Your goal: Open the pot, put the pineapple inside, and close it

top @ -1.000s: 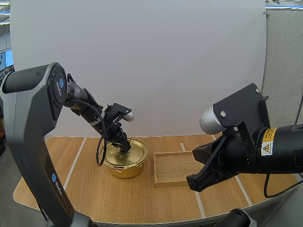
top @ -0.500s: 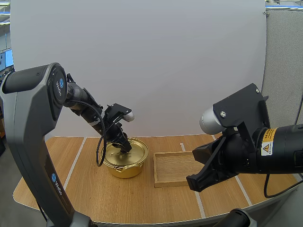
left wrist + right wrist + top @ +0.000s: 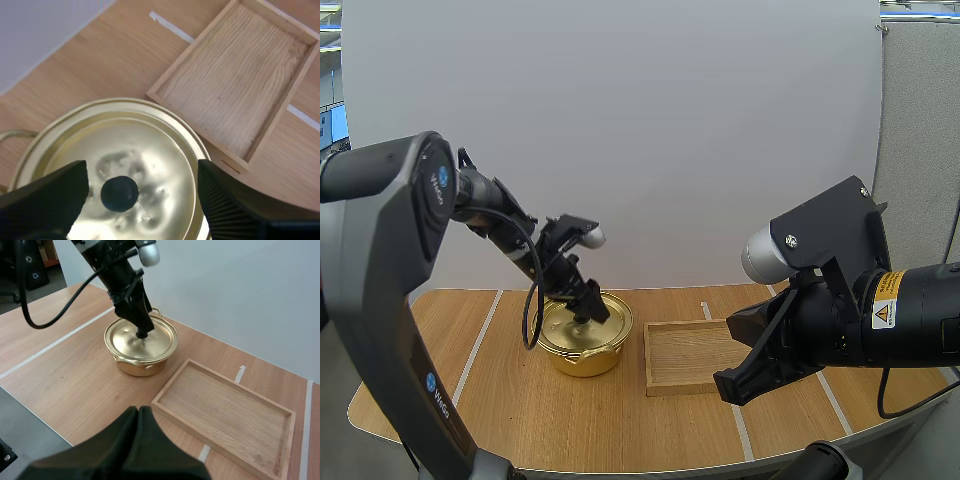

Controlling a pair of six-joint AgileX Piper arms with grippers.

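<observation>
The wooden desk [image 3: 520, 420], crossed by pale tape lines [image 3: 478, 345], carries everything. On it lies the wooden tray [image 3: 685, 355], flat, with a low raised rim. Just beside the tray, on the left arm's side and apart from it by a narrow strip of desk, stands the golden pot [image 3: 582, 360]. It is upright, with a small handle [image 3: 131, 361] on its near wall and another on the far side. The lid [image 3: 150, 150] sits on the pot, seated level inside the rim, so the pot is closed.

The left claw [image 3: 592, 308] reaches down at a slant over the middle of the lid. In its own wrist view its two ribbed fingers [image 3: 235, 205] are spread wide, one on each side of the lid's black knob [image 3: 119, 193]. The knob sits between them, closer to one finger than the other, with a sliver of lid showing on either side.

The right claw [image 3: 140, 412] hangs above the desk's near edge, well apart from the pot and the tray. Its fingers are pressed together into one dark wedge with nothing between them.
</observation>
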